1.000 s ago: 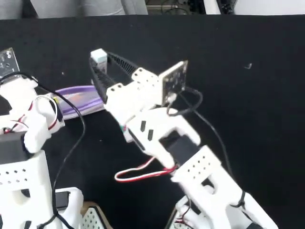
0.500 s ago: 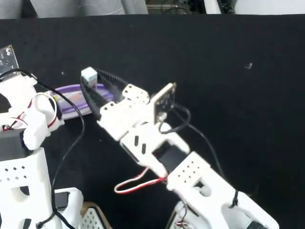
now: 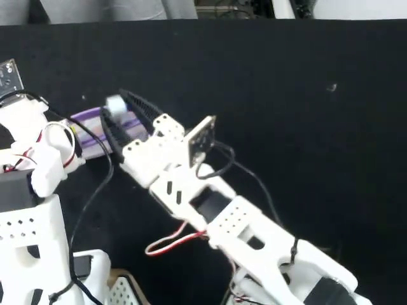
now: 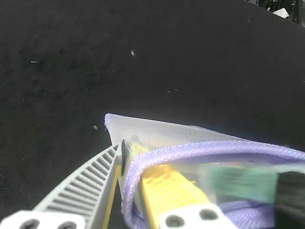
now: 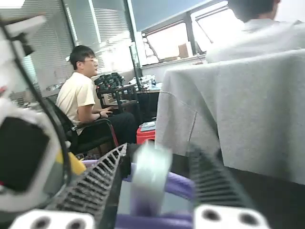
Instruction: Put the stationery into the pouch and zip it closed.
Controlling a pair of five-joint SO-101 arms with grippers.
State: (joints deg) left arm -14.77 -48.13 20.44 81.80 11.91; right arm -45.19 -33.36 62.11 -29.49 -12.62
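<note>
The right arm's black ribbed tool [image 3: 118, 109] is letting go of a small pale white-and-blue block [image 3: 114, 103], probably an eraser, though blur hides its detail. It hangs just above the open mouth of the translucent pouch with the purple zip edge [image 3: 89, 128], which is held up above the black tabletop [image 3: 286, 95] by the left arm. The left arm's tool [image 4: 126, 153], with one yellow finger and one pale ribbed one, is closed on the pouch's purple rim at one end.
</note>
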